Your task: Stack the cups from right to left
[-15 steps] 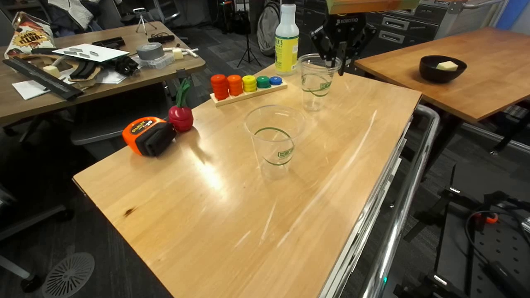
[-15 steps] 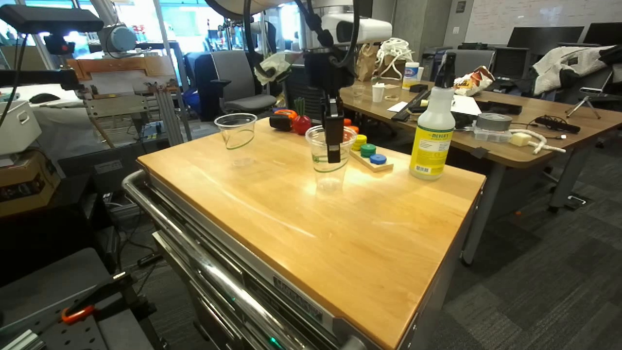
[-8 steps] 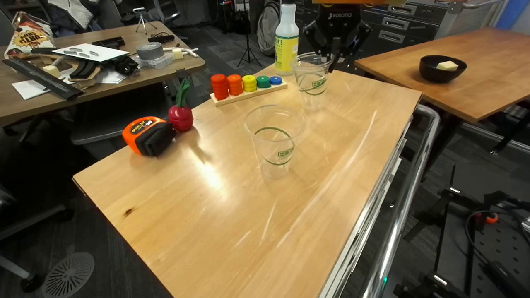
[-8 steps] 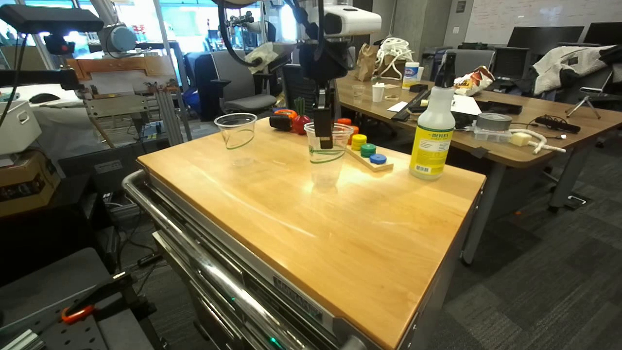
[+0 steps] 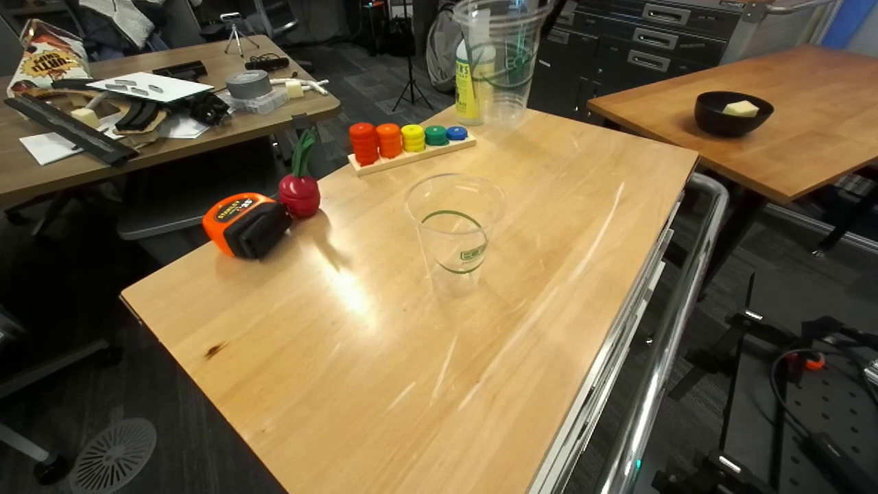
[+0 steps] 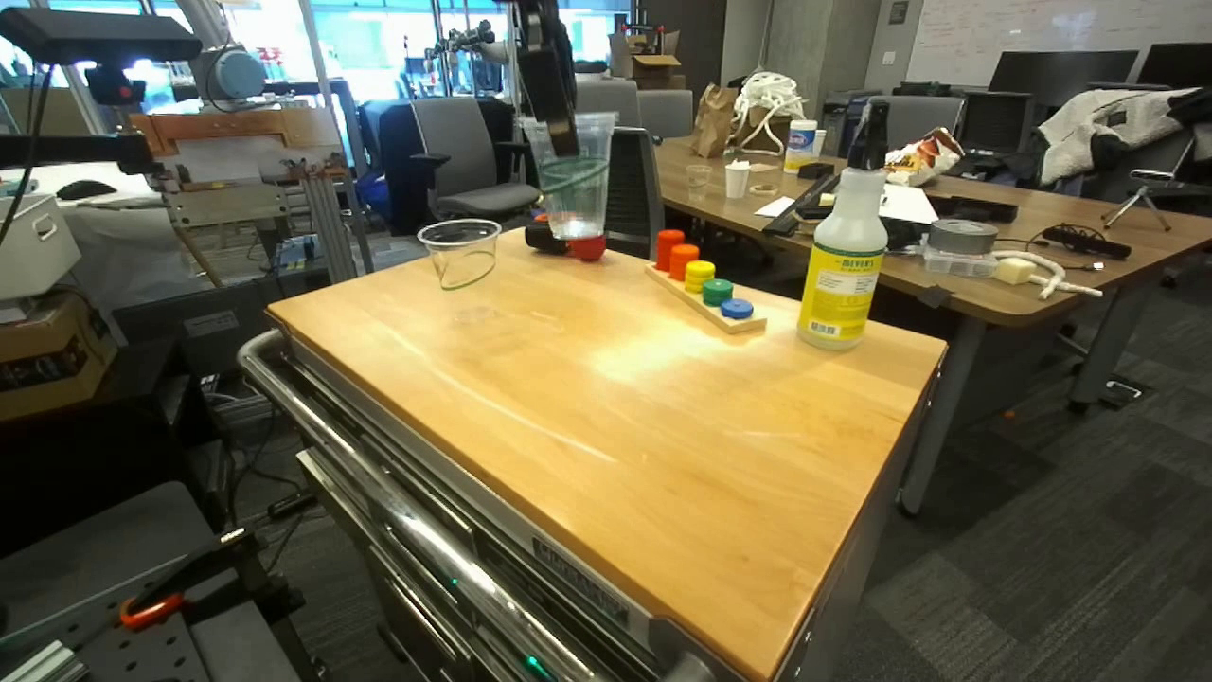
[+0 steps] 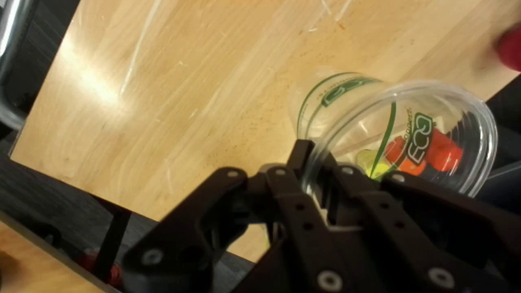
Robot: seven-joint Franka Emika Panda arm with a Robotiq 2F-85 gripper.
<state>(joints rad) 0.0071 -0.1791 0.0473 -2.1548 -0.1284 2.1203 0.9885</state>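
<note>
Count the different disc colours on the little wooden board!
5, in a row along the board: red, orange, yellow, green, then blue nearest the bottle.

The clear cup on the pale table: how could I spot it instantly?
In an exterior view, find the pale table. At that picture's middle stands the clear cup with green print. Unlike the drinkware held aloft by the gripper, it rests on wood.

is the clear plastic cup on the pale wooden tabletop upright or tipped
Upright: both exterior views show the clear plastic cup standing on the pale tabletop, wide mouth up.
</note>
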